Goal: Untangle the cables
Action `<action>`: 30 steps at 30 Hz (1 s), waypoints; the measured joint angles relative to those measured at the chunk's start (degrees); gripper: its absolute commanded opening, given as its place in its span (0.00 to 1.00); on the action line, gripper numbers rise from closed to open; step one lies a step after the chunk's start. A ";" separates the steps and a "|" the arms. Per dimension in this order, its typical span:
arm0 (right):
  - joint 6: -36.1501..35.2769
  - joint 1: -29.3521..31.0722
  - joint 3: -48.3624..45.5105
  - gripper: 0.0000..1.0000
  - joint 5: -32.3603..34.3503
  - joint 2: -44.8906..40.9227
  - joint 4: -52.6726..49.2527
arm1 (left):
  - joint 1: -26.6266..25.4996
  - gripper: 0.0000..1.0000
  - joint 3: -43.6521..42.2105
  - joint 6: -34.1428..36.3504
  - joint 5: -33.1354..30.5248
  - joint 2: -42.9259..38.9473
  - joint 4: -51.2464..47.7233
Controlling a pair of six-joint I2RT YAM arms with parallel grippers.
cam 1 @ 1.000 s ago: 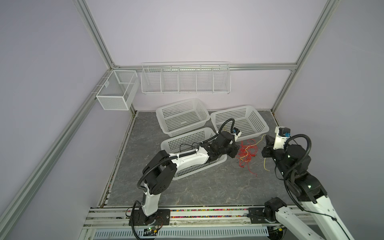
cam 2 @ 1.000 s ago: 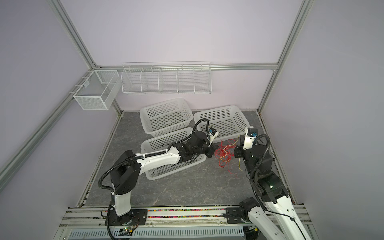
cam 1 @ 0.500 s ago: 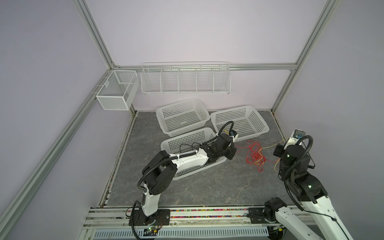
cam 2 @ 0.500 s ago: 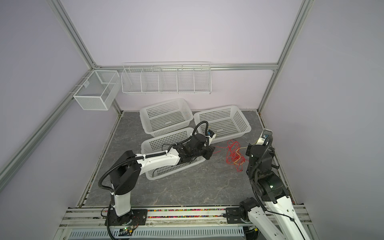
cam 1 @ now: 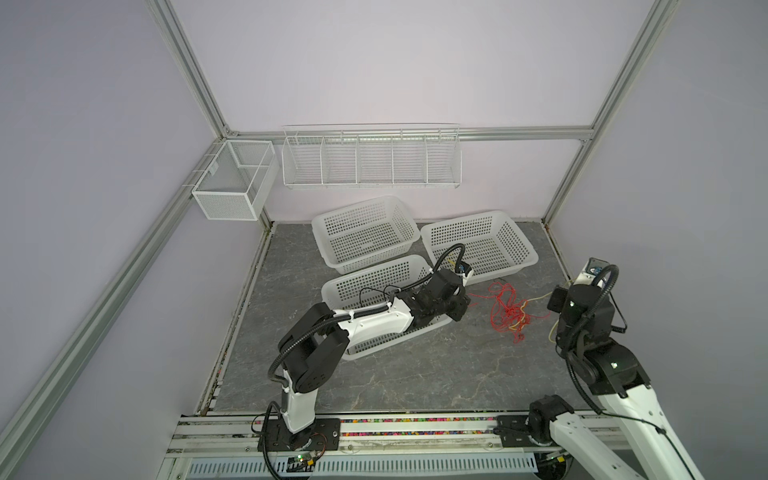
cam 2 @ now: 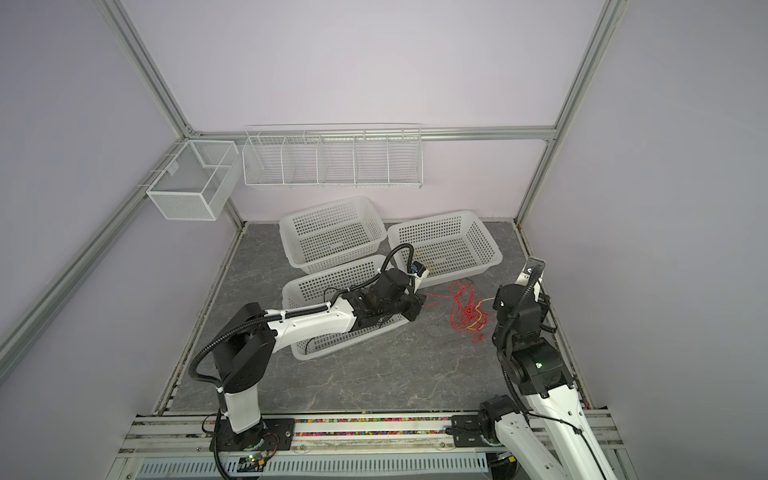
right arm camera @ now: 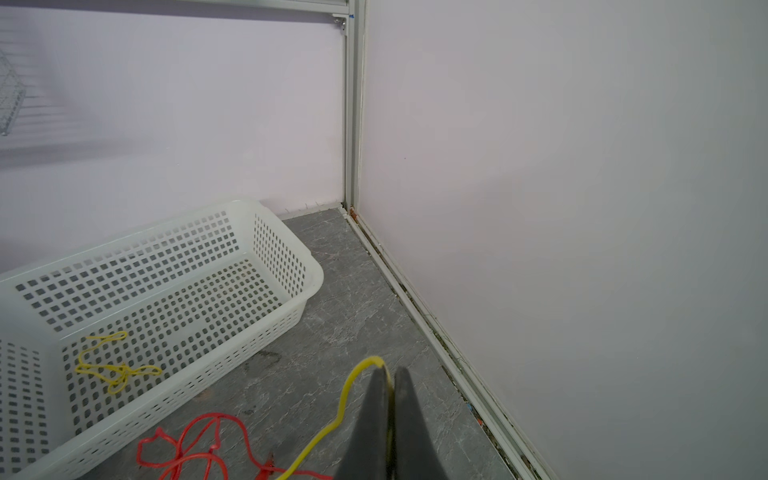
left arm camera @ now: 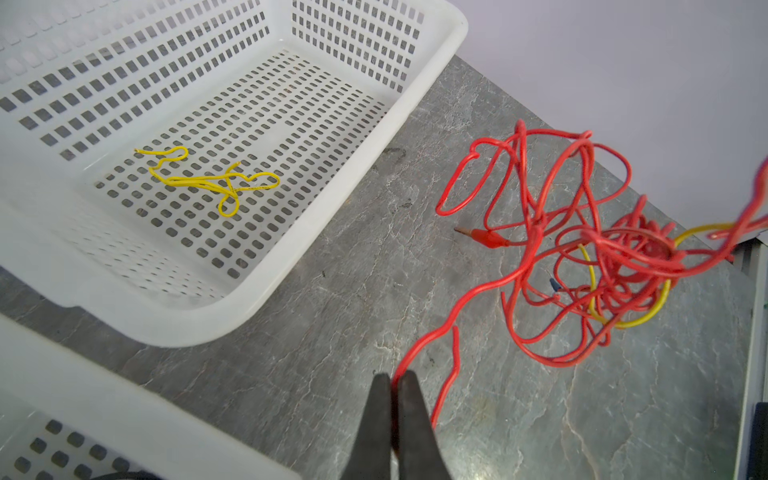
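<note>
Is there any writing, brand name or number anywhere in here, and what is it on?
None can be read.
Small tag on the wire mesh box: too small to read.
Yellow wire in the basket: faint marks, too small to read.

Bright, even, diffuse light; shadows soft, faint. Wide-angle stretch at edges in both top views. Blur on red wire [left arm camera: 761,187] nr lens.
</note>
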 measured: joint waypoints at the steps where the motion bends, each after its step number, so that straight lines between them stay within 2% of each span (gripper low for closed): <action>1: 0.44 0.00 0.02 0.06 -0.44 0.76 -0.09 | 0.00 0.00 -0.17 0.15 0.00 -0.28 0.04; 6: 1.66 -0.04 0.02 0.06 -2.89 5.40 -0.74 | 0.00 0.00 -1.38 0.87 0.76 -3.06 0.09; 10: 1.77 -0.07 -0.24 0.06 -9.29 6.38 -0.11 | 0.00 0.02 -1.60 1.25 1.90 -4.17 0.85; 12: 1.40 -0.07 -0.66 0.06 -13.75 5.79 0.92 | 0.00 0.15 -1.60 1.38 2.29 -4.20 1.07; 16: 0.07 -0.11 -1.44 0.06 -23.61 4.68 2.95 | 0.02 0.52 -1.55 1.66 3.52 -4.20 1.31; 19: -0.94 -0.11 -1.68 0.06 -29.51 4.52 3.87 | 0.02 0.65 -1.44 1.97 3.96 -4.20 1.36; 23: -2.03 -0.22 -2.08 0.06 -36.48 4.52 5.05 | 0.00 0.71 -1.36 2.49 4.52 -4.20 1.42; 30: -2.91 -0.26 -2.40 0.06 -48.06 4.46 6.78 | 0.00 0.73 1.38 3.39 6.40 -3.28 3.08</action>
